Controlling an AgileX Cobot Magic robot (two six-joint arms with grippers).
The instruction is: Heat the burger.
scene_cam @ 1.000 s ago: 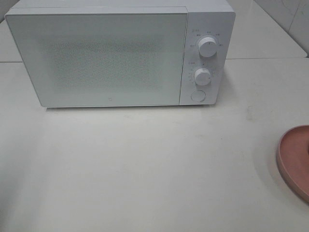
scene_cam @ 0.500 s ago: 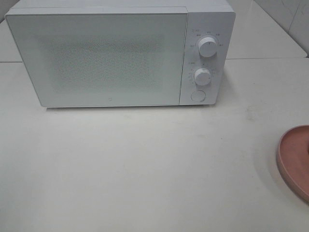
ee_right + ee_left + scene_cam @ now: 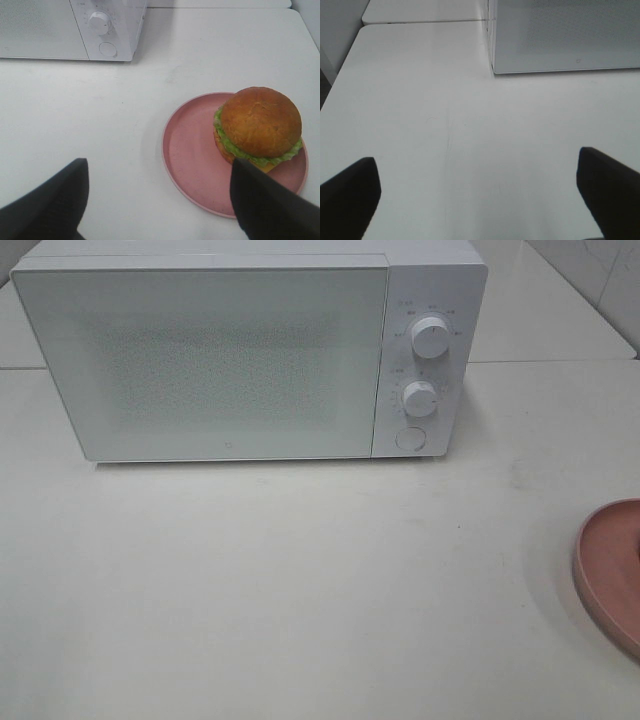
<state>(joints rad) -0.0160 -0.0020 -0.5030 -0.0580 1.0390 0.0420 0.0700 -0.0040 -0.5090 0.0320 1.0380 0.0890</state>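
Nothing has shifted over the last second. Microwave (image 3: 245, 355) door shut. Burger (image 3: 258, 129) sits on pink plate (image 3: 192, 155), right of microwave. Left gripper (image 3: 479, 192) wide, empty; right gripper (image 3: 159, 200) wide, empty. Task unstarted.

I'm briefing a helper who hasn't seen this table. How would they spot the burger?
Find the white microwave at the back of the table; toward its knob side lies a round pink plate. On the plate, off-centre, sits the burger, the only domed thing there: golden-brown bun, green lettuce frill.
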